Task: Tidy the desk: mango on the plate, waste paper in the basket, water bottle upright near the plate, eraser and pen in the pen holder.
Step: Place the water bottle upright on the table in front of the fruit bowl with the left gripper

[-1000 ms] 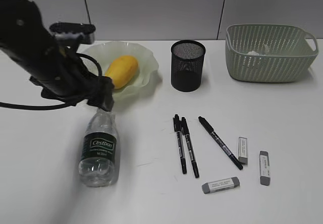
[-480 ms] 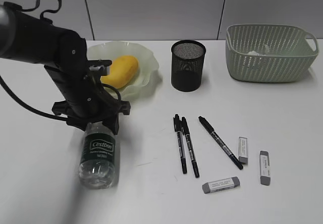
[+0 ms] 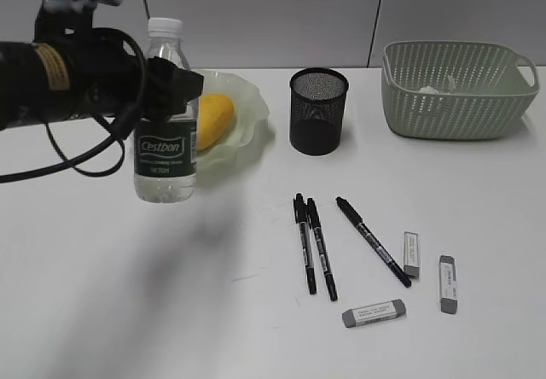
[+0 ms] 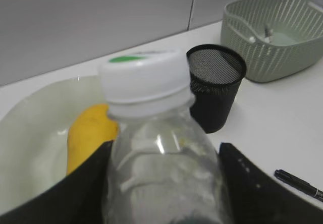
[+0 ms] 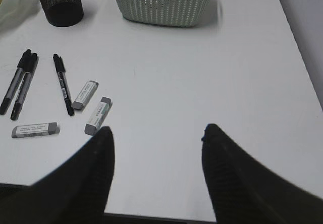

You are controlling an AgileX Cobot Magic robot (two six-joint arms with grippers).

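My left gripper point(image 3: 166, 89) is shut on the water bottle point(image 3: 165, 148) and holds it upright in the air, in front of the left part of the plate point(image 3: 247, 97). In the left wrist view the black fingers point(image 4: 75, 188) press both sides of the clear water bottle point(image 4: 161, 173) under its white cap. The mango point(image 3: 213, 119) lies on the plate. Waste paper point(image 3: 431, 90) lies in the basket point(image 3: 456, 106). Three pens point(image 3: 317, 247) and three erasers point(image 3: 373, 312) lie on the desk point(image 3: 478, 208) in front of the pen holder point(image 3: 317, 110). My right gripper point(image 5: 157, 130) is open over bare desk.
The pens point(image 5: 63, 82) and erasers point(image 5: 85, 94) lie left of my right gripper, with the basket point(image 5: 164, 2) and pen holder point(image 5: 59, 2) beyond them. The desk's right edge point(image 5: 303, 67) runs close by. A grey wall stands behind the desk.
The bottle lay on its side on the desk before. My left gripper closed on it near the neck, then raised it upright and clear of the desk.
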